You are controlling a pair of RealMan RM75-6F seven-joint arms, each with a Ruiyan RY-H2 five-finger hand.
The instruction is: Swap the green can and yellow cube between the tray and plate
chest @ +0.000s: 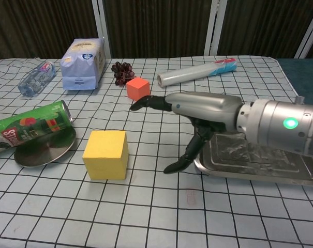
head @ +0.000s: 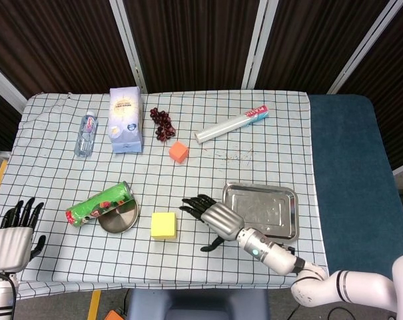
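The green can lies on its side, its right end resting on the small round metal plate. Just right of the plate the yellow cube sits on the cloth. The metal tray at the right holds nothing. My right hand hovers open between cube and tray, fingers spread toward the cube, not touching it. My left hand is open over the table's left front corner, seen only in the head view.
At the back stand a white-blue bag, a water bottle, dark grapes, an orange cube and a film roll. A blue surface adjoins the table's right edge.
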